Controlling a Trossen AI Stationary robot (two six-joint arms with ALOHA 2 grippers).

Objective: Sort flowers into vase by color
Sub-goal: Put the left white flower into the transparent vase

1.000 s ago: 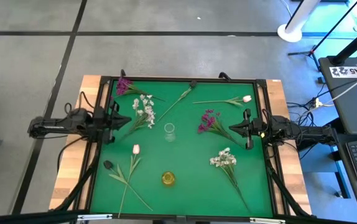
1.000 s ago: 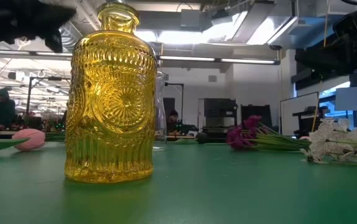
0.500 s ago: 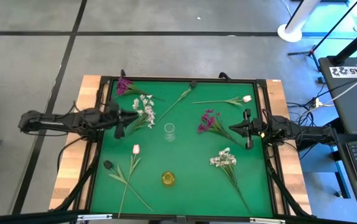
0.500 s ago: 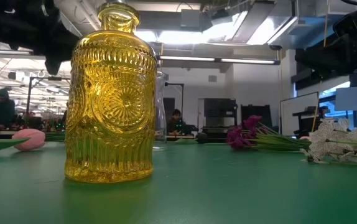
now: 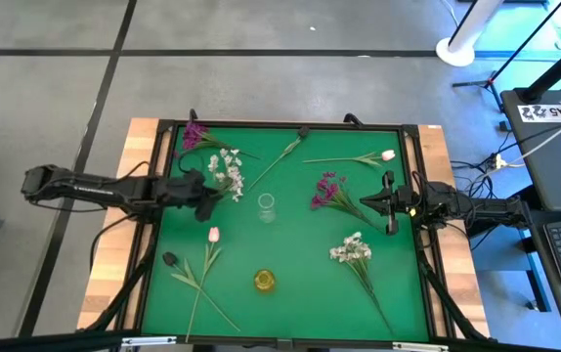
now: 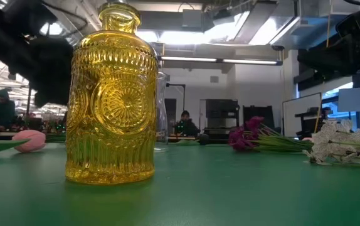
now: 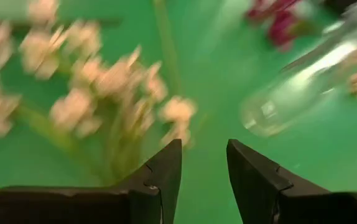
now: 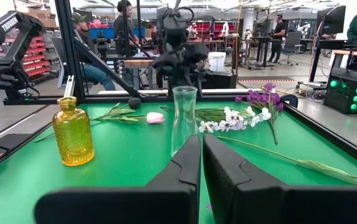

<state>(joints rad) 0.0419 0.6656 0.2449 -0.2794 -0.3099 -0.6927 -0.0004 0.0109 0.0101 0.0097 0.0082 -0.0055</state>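
Beside ribbed amber vase, smooth clear vase

Robotics lab, workbenches (people seated), racks

We are seeing the left arm reaching farther out over the green table than a second ago. Its left gripper, earlier at the table's left edge, is now sitting beside the white flower spray, left of the clear vase. In the low view its dark shape is now dropping lower behind the yellow vase.
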